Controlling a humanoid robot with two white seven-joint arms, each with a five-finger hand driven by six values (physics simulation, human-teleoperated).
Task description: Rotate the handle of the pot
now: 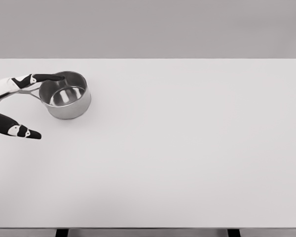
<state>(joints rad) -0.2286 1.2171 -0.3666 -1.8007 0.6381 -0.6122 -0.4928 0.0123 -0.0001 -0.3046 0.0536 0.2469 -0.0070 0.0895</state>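
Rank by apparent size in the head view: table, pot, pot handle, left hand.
1. Table, largest by far.
2. Pot.
3. Left hand, only partly in frame, so its rank against the pot is unsure.
4. Pot handle, mostly hidden by the hand.

Just one head cam here, looking down and forward over the white worktop [187, 148] from pretty far back, whole top visible.

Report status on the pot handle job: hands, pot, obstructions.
Left hand open, fingers spread around the handle, one finger reaching the pot rim. Right hand not in view. Pot upright at table far left, handle pointing left. Nothing else near it.
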